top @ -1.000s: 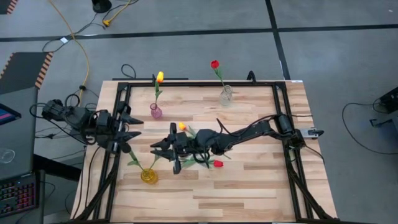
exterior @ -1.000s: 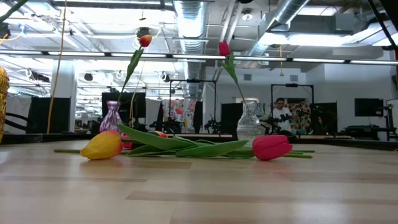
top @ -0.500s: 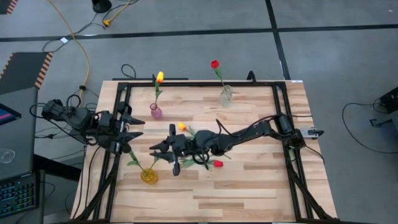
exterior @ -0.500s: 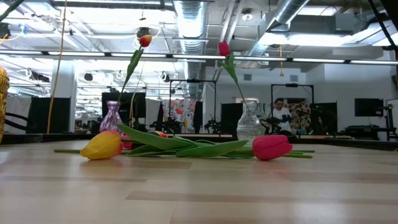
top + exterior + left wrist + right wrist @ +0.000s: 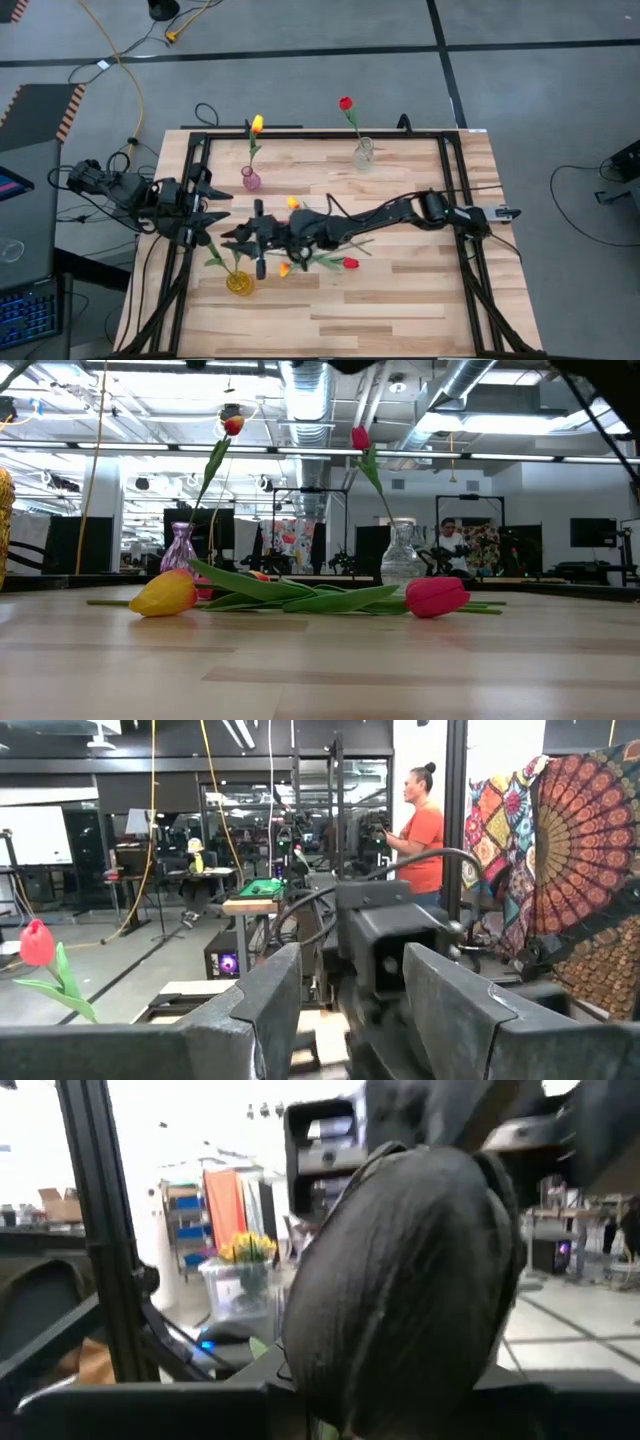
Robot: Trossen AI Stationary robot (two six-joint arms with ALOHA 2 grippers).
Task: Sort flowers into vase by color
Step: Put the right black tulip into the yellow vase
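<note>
A: Where's the right gripper [image 5: 243,243]?

B: Just beside the small amber glass vase [image 5: 239,284], clamped on a near-black tulip [image 5: 410,1270].

A: The left gripper [image 5: 207,212]?

B: Near that vase too, fingers spread, empty.

We lose the right gripper [image 5: 243,240] fingers against the dark arm in the high view, near-black flower head [image 5: 400,1280] blurred, filling the right wrist view, yellow vase [image 5: 4,530] cut off at 9 o'clock in the low view
</note>
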